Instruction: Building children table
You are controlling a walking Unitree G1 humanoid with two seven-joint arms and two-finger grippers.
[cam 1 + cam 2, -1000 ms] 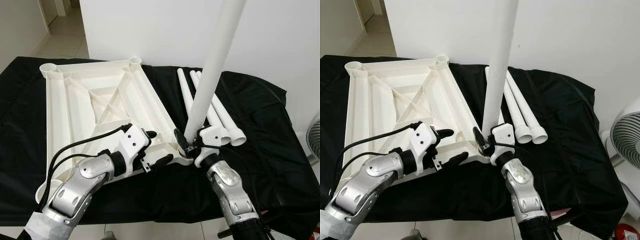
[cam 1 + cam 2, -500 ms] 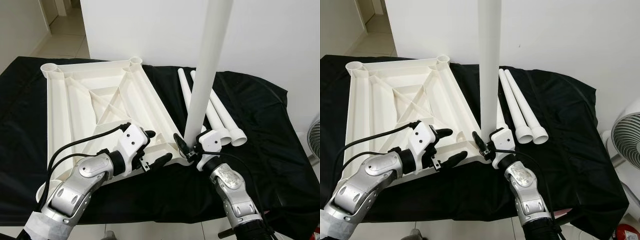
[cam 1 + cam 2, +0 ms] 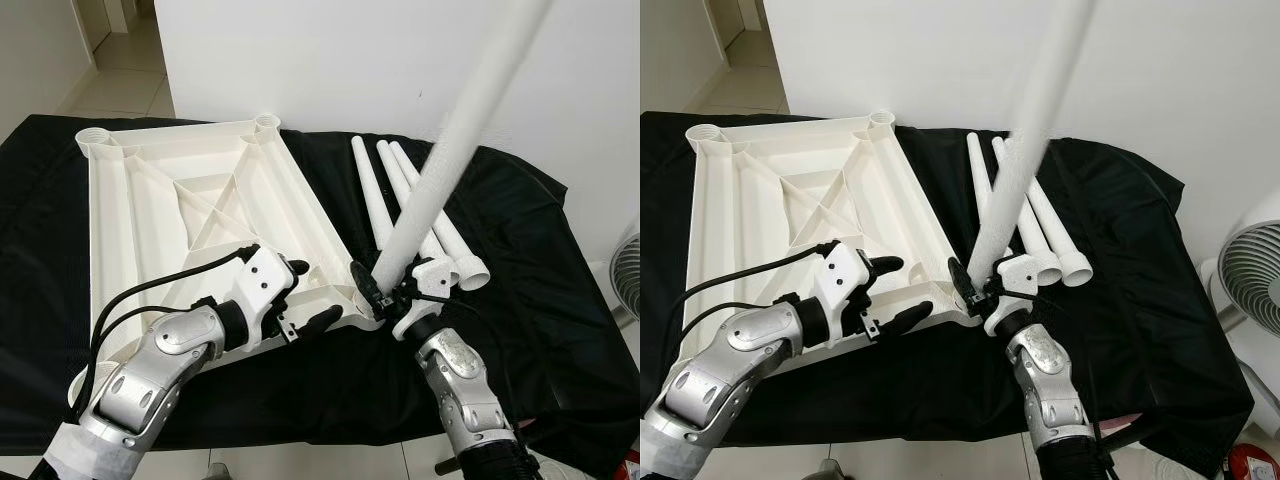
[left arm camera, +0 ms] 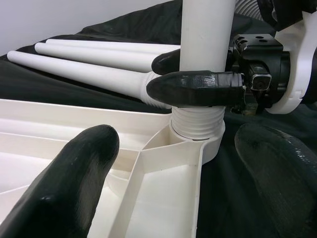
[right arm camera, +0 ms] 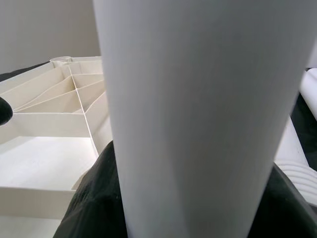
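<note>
Upside-down tabletop [image 3: 190,230] laid flat on the black-draped desk [image 3: 540,260], ribs and corner sockets facing up so legs can be stood into them. Right tool [image 3: 384,296] clamped on the held leg [image 3: 440,190] just above its threaded end, fingers [image 4: 198,88] wrapped round the tube low down, probably for better control at the joint. Threaded end seated in the near corner socket [image 4: 195,141], as seen from the left wrist; some thread above the rim, so apparently not screwed fully home. Leg leaning up and toward the robot's right rather than standing plumb, blurred along its length; likely being worked or rocked into the thread. Left tool [image 3: 305,297] spread open just beside that same corner, one finger over the tabletop edge, one over the cloth, gripping nothing; seemingly placed there to steady the tabletop against twisting. Three spare legs [image 3: 415,205] lying side by side on the cloth just beyond the held one, threaded ends toward the robot, within the right arm's reach for later corners. Far sockets [image 3: 267,123] unfilled. Judged stage: first of four legs, in progress. Risk: cross-threading if turned while tilted; straightening before turning would help.
</note>
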